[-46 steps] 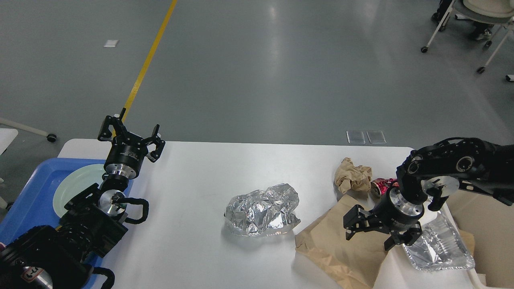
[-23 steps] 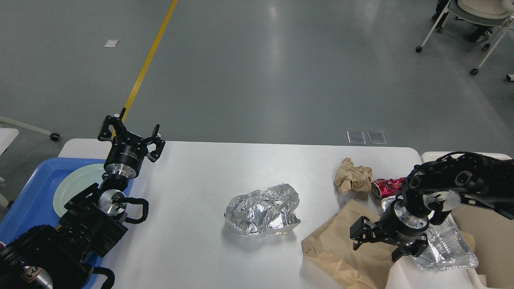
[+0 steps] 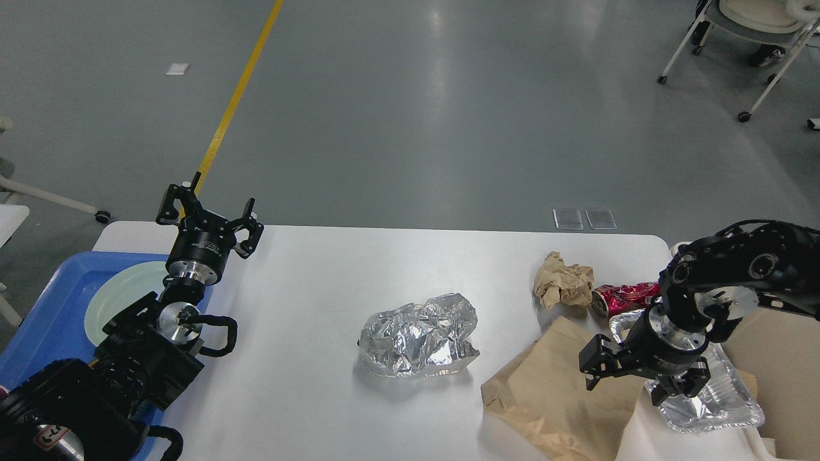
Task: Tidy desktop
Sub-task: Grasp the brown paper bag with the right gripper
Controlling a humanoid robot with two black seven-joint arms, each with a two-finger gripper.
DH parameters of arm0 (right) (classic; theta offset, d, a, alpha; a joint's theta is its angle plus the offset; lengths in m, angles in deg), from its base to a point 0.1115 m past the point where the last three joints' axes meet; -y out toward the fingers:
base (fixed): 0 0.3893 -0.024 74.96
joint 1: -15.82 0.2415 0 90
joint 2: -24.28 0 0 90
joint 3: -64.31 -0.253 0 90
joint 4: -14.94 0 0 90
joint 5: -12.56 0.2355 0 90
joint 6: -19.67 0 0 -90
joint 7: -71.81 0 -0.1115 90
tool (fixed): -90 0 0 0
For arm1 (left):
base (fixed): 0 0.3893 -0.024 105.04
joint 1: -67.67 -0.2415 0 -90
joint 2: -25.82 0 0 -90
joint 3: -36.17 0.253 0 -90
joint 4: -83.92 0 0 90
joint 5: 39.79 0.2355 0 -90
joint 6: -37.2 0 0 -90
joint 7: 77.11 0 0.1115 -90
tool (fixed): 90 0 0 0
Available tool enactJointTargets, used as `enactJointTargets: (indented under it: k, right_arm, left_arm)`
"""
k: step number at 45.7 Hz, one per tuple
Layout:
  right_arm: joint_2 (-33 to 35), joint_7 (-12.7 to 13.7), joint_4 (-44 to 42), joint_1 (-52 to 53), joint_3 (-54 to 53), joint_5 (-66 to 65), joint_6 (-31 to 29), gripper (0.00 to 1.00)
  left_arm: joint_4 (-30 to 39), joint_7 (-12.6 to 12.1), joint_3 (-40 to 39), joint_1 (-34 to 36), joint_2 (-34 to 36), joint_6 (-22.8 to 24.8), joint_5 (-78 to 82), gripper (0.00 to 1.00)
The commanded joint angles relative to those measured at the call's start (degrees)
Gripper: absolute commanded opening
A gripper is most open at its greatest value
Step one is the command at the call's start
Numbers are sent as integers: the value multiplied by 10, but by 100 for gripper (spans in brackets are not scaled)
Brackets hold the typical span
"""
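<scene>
The white desktop (image 3: pixel 320 288) holds a crumpled foil sheet (image 3: pixel 419 336) at its middle. To the right lie a crumpled brown paper ball (image 3: pixel 564 285), a crushed red can (image 3: pixel 628 296), a flat brown paper bag (image 3: pixel 551 394) and a foil tray (image 3: pixel 721 400). My right gripper (image 3: pixel 634 376) hangs open, pointing down over the bag's right part and the tray's left edge, with nothing between its fingers. Pointing forward and open, my left gripper (image 3: pixel 208 216) stands at the far left corner, empty.
A blue tray (image 3: pixel 51 320) with a pale green plate (image 3: pixel 118 301) sits at the left edge, partly behind my left arm. A beige bin (image 3: pixel 781 378) stands off the right edge. A white sheet (image 3: pixel 672 442) lies at the front right.
My right gripper has moved to the right, from over the bag towards the foil tray. The bag and the tray have shifted slightly right. The left arm has not moved.
</scene>
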Motion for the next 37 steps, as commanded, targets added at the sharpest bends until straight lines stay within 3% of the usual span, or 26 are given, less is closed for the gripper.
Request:
enactJointTargets:
  k: [1, 9, 13, 17, 21, 26, 37]
  right_arm:
    - [-1, 0, -5, -25, -5, 0, 16, 100]
    - [-5, -1, -9, -75, -13, 0, 104, 100]
    - [-7, -1, -9, -88, -14, 0, 121, 95]
    - [-8, -3, -7, -93, -15, 1, 130, 81]
    - [-8, -3, -6, -97, -18, 3, 152, 56]
    - [-7, -4, -1, -100, -19, 4, 154, 3]
    - [11, -5, 42, -86, -45, 5, 153, 0]
  left_arm:
    - [0, 0, 0, 0, 0, 1, 0, 97]
    - [0, 0, 0, 0, 0, 0, 0, 97]
    - [0, 0, 0, 0, 0, 1, 0, 97]
    - [0, 0, 0, 0, 0, 0, 0, 97]
    - [0, 0, 0, 0, 0, 0, 0, 97]
    - [0, 0, 0, 0, 0, 0, 0, 97]
    - [0, 0, 0, 0, 0, 0, 0, 97]
